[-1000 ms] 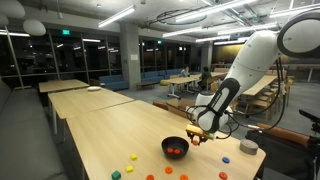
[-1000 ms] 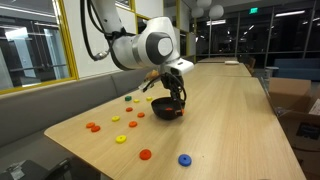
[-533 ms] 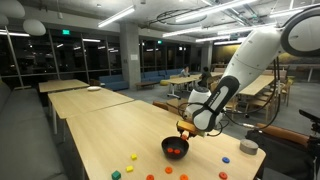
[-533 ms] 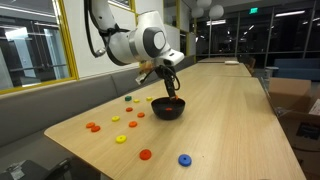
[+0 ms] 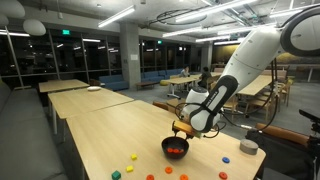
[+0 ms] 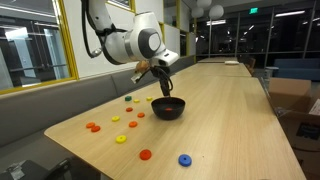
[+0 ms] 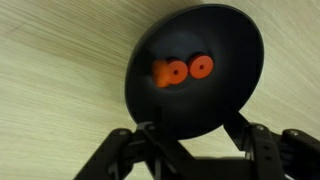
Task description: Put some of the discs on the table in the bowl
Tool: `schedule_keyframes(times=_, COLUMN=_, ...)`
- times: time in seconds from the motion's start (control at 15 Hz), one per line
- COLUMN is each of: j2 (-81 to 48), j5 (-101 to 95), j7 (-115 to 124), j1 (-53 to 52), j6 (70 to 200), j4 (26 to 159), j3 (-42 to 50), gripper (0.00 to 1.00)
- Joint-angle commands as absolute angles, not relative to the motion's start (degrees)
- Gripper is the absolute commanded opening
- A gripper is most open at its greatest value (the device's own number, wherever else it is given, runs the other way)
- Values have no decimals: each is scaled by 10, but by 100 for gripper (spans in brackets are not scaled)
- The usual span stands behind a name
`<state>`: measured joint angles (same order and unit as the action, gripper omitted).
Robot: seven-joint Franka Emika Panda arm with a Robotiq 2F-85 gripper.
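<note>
In an exterior view, your gripper (image 5: 182,128) hangs just above the bowl (image 5: 175,148), which sits around the middle of the table's width. Loose discs (image 5: 132,157) lie toward the near end. In an exterior view, the bowl (image 6: 168,108) stands mid-table below the gripper (image 6: 163,87), with discs (image 6: 120,138) scattered toward the near corner. In the wrist view, the gripper (image 7: 195,128) has its jaws apart and empty over the bowl (image 7: 200,110). A few orange discs (image 7: 200,68) lie inside.

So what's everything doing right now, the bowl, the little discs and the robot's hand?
Bowl: upright on the table, some discs inside.
Discs in bowl: orange, down at the bottom.
Discs on table: scattered, lying flat.
Gripper: open, empty, above the bowl.
</note>
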<state>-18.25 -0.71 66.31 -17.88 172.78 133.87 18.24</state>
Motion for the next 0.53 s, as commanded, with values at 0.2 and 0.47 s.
schedule_keyframes(times=0.2, j2=-174, j5=-32, j7=687, j1=-193, j6=1698, j4=1345, j3=232, gripper=100)
schedule_keyframes(times=0.47, j2=-170, j5=-107, j7=758, j1=-219, j6=1618, j4=1357, j3=304, gripper=100)
